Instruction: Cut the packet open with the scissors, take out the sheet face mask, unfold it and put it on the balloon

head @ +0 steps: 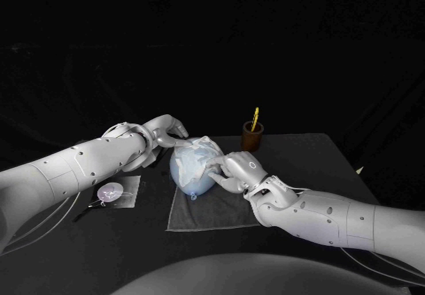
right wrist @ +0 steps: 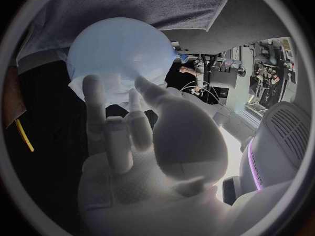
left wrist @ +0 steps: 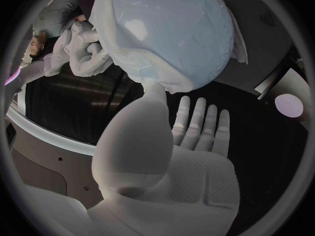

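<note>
We saw the balloon (head: 190, 177) lying on a grey cloth (head: 217, 216) in the middle of the table (head: 306, 153), its knot toward the robot. The mask (head: 200, 149) was draped over its far, rounded end, wrinkled and hanging down the sides.

The left hand (head: 160, 131) sat at the balloon's far left. In the left wrist view its fingers (left wrist: 200, 121) were stretched out straight and apart, with nothing in the palm. The thumb reached up to the mask's lower edge. We could not tell whether it pressed there or only touched.

The right hand (head: 237, 171) lay against the balloon's right side. In the right wrist view one finger was upright, its tip resting on the mask's edge, and the others were curled in. It grasped nothing that we could see.

Behind the cloth stood a brown cup (head: 252, 141) with the yellow-handled scissors (head: 255, 117) upright in it. The packet (head: 118, 192) lay flat on the table, left of the cloth and well apart from the balloon.
</note>
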### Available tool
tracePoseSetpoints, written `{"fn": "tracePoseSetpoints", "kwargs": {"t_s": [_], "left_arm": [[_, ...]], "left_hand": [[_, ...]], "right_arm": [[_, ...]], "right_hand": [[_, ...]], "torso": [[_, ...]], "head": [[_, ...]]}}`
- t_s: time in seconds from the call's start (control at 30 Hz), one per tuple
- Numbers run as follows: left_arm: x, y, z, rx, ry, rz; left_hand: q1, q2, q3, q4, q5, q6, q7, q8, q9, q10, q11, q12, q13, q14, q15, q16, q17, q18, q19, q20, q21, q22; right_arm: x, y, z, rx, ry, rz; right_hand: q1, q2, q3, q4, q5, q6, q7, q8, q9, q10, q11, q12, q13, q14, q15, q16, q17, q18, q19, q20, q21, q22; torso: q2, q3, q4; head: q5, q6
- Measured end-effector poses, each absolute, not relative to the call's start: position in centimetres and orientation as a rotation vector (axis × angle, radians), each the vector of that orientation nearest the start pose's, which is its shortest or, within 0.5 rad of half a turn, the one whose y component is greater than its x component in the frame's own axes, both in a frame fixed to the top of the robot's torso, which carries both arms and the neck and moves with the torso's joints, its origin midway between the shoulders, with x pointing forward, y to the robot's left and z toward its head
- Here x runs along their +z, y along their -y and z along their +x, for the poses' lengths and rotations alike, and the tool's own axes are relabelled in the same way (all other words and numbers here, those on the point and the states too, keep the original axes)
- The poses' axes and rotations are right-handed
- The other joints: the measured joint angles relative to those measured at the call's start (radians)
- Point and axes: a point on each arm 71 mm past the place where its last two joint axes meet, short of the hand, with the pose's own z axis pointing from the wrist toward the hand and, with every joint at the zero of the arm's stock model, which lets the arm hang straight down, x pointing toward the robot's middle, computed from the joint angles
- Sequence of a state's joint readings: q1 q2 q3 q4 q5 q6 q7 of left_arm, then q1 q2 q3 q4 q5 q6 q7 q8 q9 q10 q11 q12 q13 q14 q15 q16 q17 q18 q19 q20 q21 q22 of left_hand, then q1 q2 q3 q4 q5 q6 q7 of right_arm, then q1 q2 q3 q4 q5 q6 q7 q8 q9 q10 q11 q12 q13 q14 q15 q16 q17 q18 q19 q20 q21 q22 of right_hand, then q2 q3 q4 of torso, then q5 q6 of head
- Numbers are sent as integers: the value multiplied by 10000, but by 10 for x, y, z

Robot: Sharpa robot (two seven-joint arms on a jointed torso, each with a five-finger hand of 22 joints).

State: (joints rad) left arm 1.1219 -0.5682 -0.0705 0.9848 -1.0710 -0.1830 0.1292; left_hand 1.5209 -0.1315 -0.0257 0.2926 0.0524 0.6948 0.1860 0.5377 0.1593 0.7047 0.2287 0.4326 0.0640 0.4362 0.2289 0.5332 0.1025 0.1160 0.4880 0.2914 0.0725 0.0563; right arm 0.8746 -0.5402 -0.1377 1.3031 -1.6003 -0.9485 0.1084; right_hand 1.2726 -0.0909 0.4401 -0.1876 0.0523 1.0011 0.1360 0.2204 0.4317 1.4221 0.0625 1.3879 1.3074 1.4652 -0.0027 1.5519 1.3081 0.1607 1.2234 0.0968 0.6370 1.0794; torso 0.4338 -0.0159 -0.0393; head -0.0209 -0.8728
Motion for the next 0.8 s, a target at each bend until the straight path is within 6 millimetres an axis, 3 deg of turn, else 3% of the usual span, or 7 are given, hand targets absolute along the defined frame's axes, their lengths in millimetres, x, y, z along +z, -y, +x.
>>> {"fn": "tracePoseSetpoints", "kwargs": {"t_s": [0.27,0.5,0.8], "left_arm": [[-271,-213,545,-7750,-18781,-1748],[-271,-212,545,-7789,-18806,-1749],[-272,-212,545,-7812,-18841,-1762]], "left_hand": [[0,0,0,0,0,0,0,0,0,0,0,0,0,0,0,-39,0,-2,0,0,0,0],[52,52,27,28,1,0,0,-40,0,-1,0,0,0,35,-35,-39,1,-3,0,0,0,1],[52,52,56,-1,1,0,0,-40,0,-1,0,0,0,35,-35,-39,-9,-5,0,0,0,-9]], "right_arm": [[-330,101,407,8940,-13042,-1846],[-332,100,410,8829,-13049,-1917],[-332,100,409,8825,-12997,-2000]], "right_hand": [[175,181,46,41,0,209,-81,84,14,53,-54,75,5,31,-31,-4,-8,-64,72,-72,152,85],[185,612,209,150,0,559,-243,396,110,263,-257,405,7,0,-140,79,-8,-74,229,-217,556,314],[191,815,279,221,-6,626,-312,749,330,411,-303,1067,6,-2,-243,154,-3,-161,627,-339,1302,710]], "torso": [[-2,2,1],[-8,2,1],[-9,0,1]], "head": [[-20,0],[-33,0],[-12,0]]}}
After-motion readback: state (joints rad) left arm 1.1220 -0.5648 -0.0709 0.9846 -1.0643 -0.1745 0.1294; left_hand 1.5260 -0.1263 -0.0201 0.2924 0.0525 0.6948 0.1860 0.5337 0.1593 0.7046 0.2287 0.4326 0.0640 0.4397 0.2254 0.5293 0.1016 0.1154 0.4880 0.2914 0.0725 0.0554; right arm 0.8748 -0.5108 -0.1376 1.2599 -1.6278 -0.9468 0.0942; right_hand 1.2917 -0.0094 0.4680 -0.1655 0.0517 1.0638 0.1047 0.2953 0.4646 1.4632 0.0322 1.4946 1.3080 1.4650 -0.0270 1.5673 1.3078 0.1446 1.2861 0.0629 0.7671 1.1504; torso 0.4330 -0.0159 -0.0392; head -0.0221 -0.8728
